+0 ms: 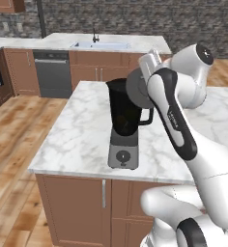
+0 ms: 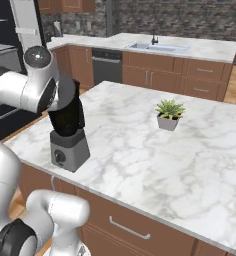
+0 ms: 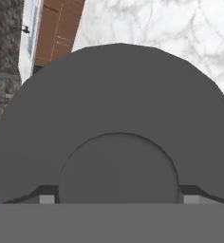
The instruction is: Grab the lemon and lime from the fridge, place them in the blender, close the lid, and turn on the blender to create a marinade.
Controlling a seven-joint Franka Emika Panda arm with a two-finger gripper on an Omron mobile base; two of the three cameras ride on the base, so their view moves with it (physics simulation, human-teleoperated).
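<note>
The blender [image 1: 124,120] [image 2: 68,131] stands on the marble island near its front edge, a dark jar on a grey base with a round dial. The dark grey lid [image 1: 137,89] [image 2: 66,94] hangs tilted on edge in the air beside the jar's open top. In the hand view my gripper [image 3: 118,198] has its fingertips [image 3: 47,198] on either side of the raised centre of the lid [image 3: 114,95], shut on it. The lemon and the lime are out of view. The fridge [image 2: 1,54] stands open at the far left, with pale shelves showing.
A small potted plant [image 2: 169,115] sits on the island [image 2: 155,160] to the right of the blender. Behind the island run a counter with a sink [image 1: 99,45] and a dishwasher [image 1: 52,73]. My own arm [image 1: 176,120] crosses just right of the jar.
</note>
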